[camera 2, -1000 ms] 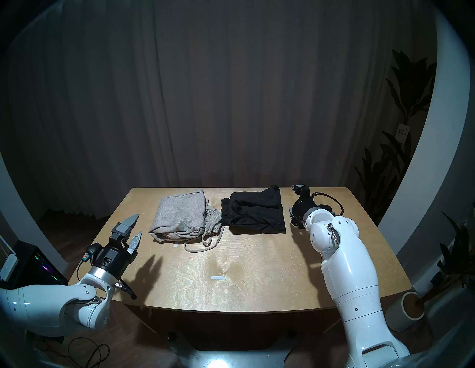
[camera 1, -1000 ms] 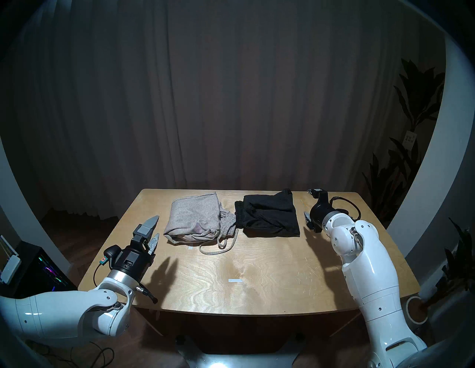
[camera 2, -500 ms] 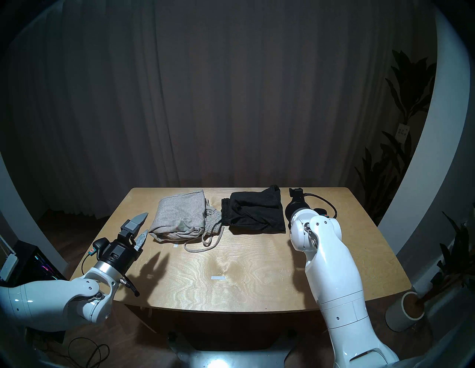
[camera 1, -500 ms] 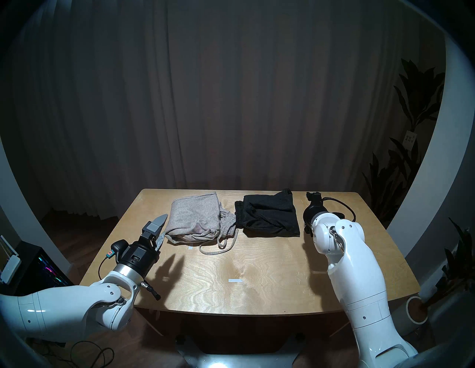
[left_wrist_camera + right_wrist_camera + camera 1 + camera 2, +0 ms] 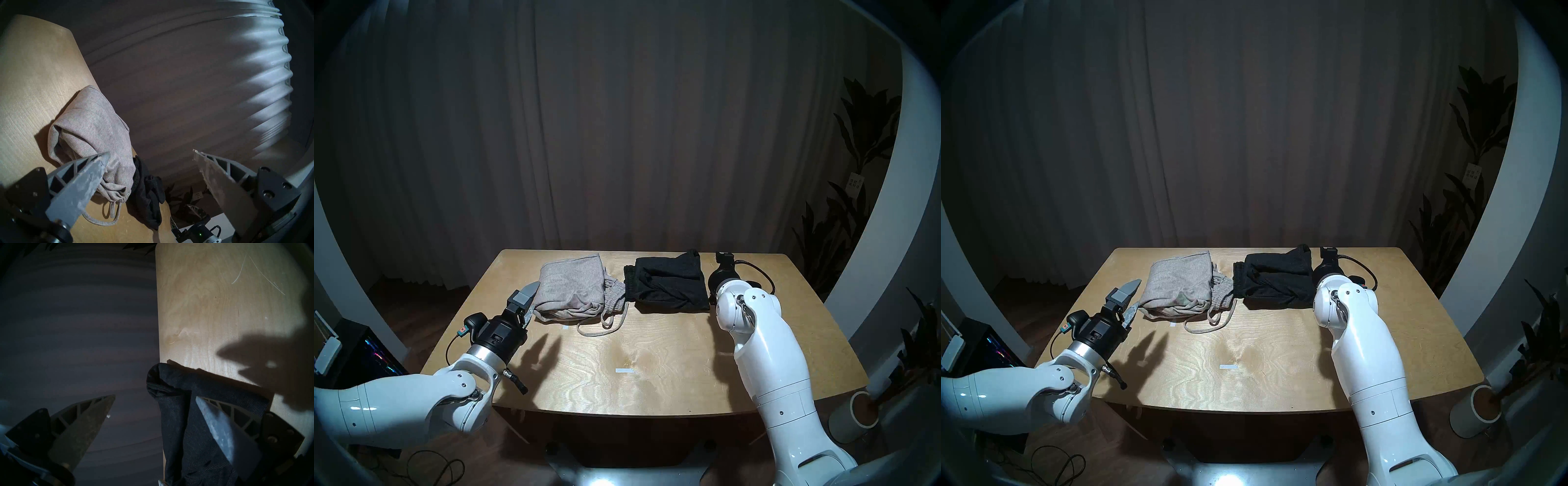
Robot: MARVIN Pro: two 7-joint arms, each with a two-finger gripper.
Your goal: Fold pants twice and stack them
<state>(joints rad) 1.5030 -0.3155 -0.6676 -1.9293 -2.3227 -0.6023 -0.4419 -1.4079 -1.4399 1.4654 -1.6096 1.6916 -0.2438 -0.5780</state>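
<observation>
Two folded pants lie side by side at the back of the wooden table (image 5: 653, 356). The grey pants (image 5: 572, 292) are on the left, their pale drawstring (image 5: 599, 329) trailing toward me. The black pants (image 5: 670, 285) are on the right. My left gripper (image 5: 531, 302) is open at the grey pants' near-left edge, both fingers well above the table. My right gripper (image 5: 155, 396) is open at the black pants' right edge, one finger (image 5: 226, 434) over the cloth (image 5: 186, 438). In the head views my right wrist (image 5: 723, 281) hides its fingers.
A small white tape mark (image 5: 624, 370) is on the table's middle front. A black cable (image 5: 762, 271) loops in the air from my right wrist. A potted plant (image 5: 857, 169) stands at the right, and a lit computer case (image 5: 378, 356) on the floor at the left.
My left gripper has moved forward and right up to the grey pants' edge. My right gripper has turned a little at the black pants' right edge. Both grippers stayed open.
</observation>
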